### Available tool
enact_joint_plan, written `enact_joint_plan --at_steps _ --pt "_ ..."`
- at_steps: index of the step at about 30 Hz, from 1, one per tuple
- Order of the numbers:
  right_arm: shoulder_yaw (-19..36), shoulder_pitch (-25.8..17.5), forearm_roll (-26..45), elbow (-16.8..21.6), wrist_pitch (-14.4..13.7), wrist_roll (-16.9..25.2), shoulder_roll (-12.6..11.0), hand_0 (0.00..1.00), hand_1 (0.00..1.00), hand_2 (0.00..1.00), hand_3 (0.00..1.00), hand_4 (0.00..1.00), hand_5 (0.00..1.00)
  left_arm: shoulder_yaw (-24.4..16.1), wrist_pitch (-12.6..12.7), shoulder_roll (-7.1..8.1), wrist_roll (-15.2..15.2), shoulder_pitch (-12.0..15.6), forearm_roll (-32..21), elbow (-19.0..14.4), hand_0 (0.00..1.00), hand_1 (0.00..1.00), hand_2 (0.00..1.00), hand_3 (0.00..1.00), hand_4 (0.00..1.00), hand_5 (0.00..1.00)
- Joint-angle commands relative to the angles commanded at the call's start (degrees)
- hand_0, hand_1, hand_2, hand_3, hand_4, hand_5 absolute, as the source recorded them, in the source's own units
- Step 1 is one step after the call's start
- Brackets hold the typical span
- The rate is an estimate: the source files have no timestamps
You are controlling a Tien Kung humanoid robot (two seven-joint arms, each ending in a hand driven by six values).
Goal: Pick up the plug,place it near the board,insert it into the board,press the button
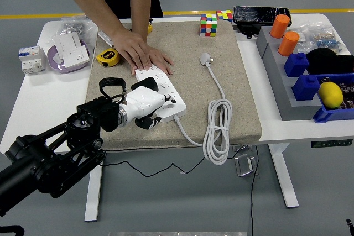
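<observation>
White table [38,100] on grey floor [310,192].

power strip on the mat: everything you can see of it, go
The power strip is a white, flat, oblong board that looks like plastic, with rows of dark socket slots on top. It lies flat and slanted on the beige mat, far end up-left, near end down-right. A person's hand presses flat on its far end. The robot's left hand covers its near-left part, fingers curled; any plug there is hidden. A white cable leaves its near end and runs to a coil whose plug lies loose on the mat.
</observation>
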Motion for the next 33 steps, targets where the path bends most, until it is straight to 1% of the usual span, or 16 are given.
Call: enact_joint_plan --at_steps 5,13,22,33 --pt "0.06 -0.14 -0.05 0.02 -0.02 0.02 -0.04 0.944 0.873 0.812 0.810 0.998 0.998 0.47 -0.01 0.15 -0.19 0.33 0.00 0.59 0.123 0.065 0.160 0.884 0.577 0.002" --pt "0.04 -0.43 -0.08 0.03 -0.02 -0.02 -0.08 0.944 0.873 0.812 0.810 0.998 0.998 0.37 0.63 -0.18 -0.51 0.49 0.00 2.01 0.123 0.064 0.160 0.881 0.583 0.002" --pt "0.08 -0.46 -0.08 0.04 -0.01 -0.03 -0.07 0.944 0.872 0.812 0.810 0.998 0.998 0.34 1.13 -0.36 -0.69 0.38 0.00 2.02 0.124 0.063 0.159 0.880 0.595 0.002" --pt "0.05 -0.34 -0.09 0.06 -0.02 -0.03 -0.12 0.944 0.872 0.812 0.810 0.998 0.998 0.56 0.71 -0.49 -0.65 0.02 0.00 2.27 0.123 0.063 0.159 0.877 0.602 0.002"
